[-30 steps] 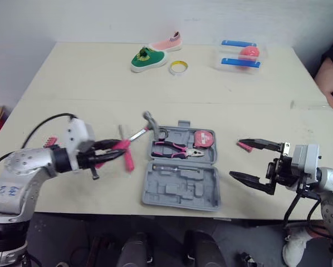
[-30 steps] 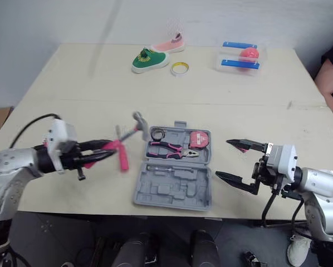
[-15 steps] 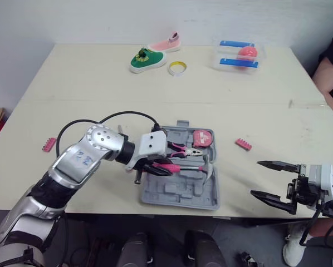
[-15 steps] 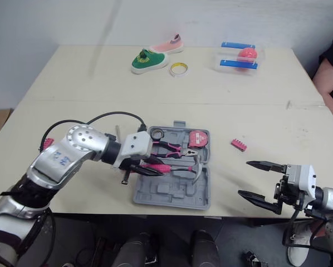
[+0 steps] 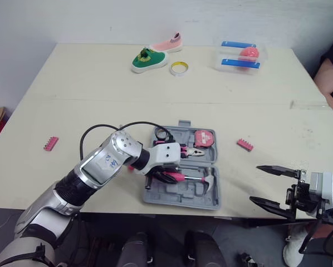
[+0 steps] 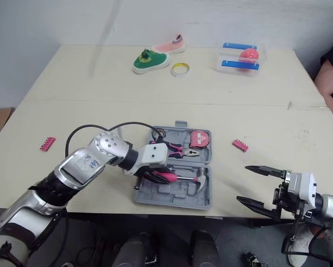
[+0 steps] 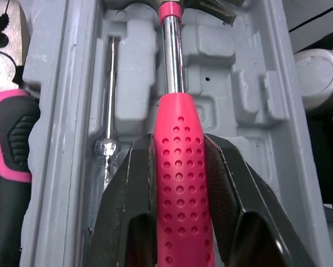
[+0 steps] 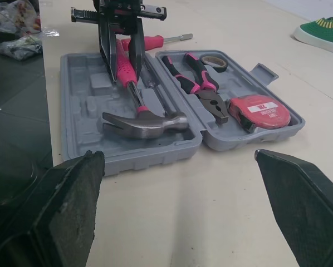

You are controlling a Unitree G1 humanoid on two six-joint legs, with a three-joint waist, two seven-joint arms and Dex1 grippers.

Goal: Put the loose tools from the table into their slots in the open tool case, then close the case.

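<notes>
One pink-handled hammer (image 8: 144, 119), clamped in the left tool (image 7: 180, 147), lies in the case (image 5: 183, 198); right tool (image 5: 255, 183) gapes empty.

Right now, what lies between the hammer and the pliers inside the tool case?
A thin metal rod lies in its own slot, between the hammer and the pliers. The left wrist view shows it best.

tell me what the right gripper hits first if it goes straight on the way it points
Probably the open tool case: the right gripper, jaws open, points across bare table at its side wall, with the hammer head just behind it. Height is unclear.
</notes>
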